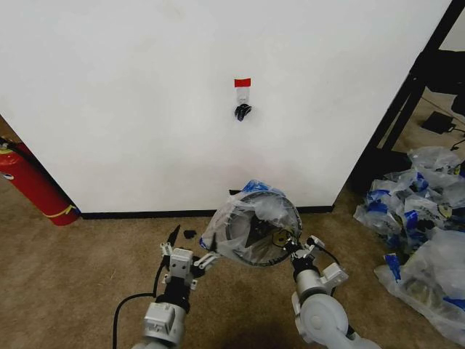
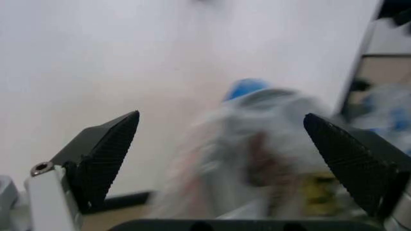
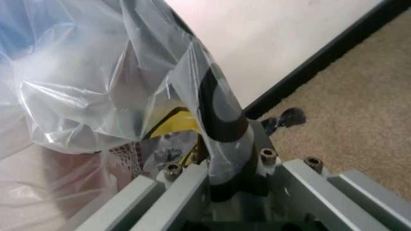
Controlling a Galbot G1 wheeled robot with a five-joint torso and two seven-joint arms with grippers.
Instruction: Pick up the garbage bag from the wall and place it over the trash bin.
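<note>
A: Where do we have the garbage bag [image 1: 251, 229] right now?

B: It's draped over the trash bin [image 1: 256, 243], which stands just ahead of both our arms, near the foot of the wall [image 1: 145, 109]. The hook [image 1: 243, 111] under the red tape [image 1: 242, 83] up there has a small black item on it.

A: And our right gripper [image 1: 293, 242]?

B: Pressed together on a fold of the garbage bag at the bin's rim on our right side. In the right wrist view the plastic runs straight down between the fingers [image 3: 222, 144], so we're pinching it.

A: The left gripper [image 1: 190, 262]?

B: Spread wide, holding nothing. In its wrist view the two fingertips [image 2: 103, 154] stand well apart, and the bag-covered bin sits ahead of them, between them but farther out.

A: So which way does the work lie?

B: We judge the bag's mouth lies roughly level across the rim, so its loose edge on our left is the part nearest the open left gripper, forward and a little inward. The right arm is the one touching; the left is just beside the bin, apart from the plastic.

A: Is it seated?

B: Looks mostly on; we can't tell about the far rim.
</note>
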